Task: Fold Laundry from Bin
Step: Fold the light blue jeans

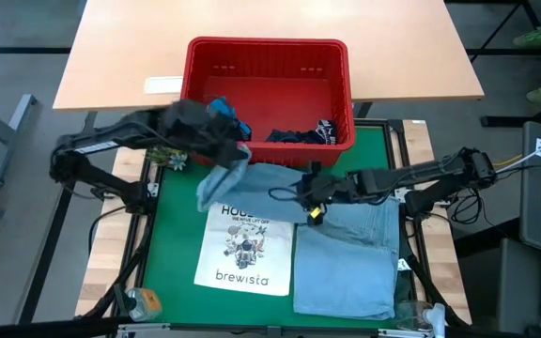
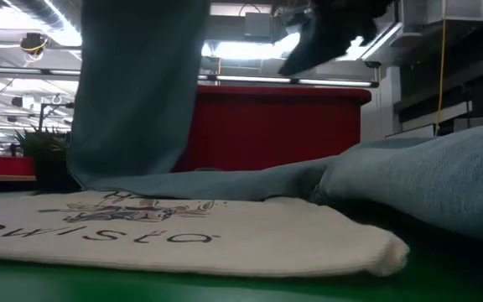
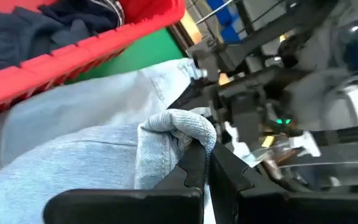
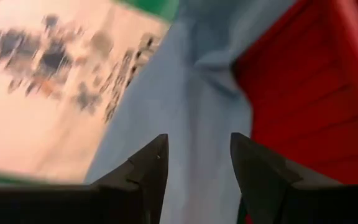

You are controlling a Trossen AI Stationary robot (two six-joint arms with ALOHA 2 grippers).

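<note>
The red bin stands at the mat's far edge, with a dark navy garment and a bright blue one inside. A light blue denim garment lies spread over the right half of the green mat. Its left far part is raised by my left gripper, which is shut on it just in front of the bin. My right gripper hovers open above the middle of the denim's far edge, and nothing shows between its fingers. My left gripper pinches a bunched fold of the denim between its two fingers, coming from the table's left and slanting down. The cloth hangs below it in a loose drape. The garment's remaining part lies on the mat.
A white "brewista" tote bag lies flat on the mat left of the denim, with the hanging cloth over its far edge. A small plant sits by the bin's left near corner. A light wooden table extends beyond the bin.
</note>
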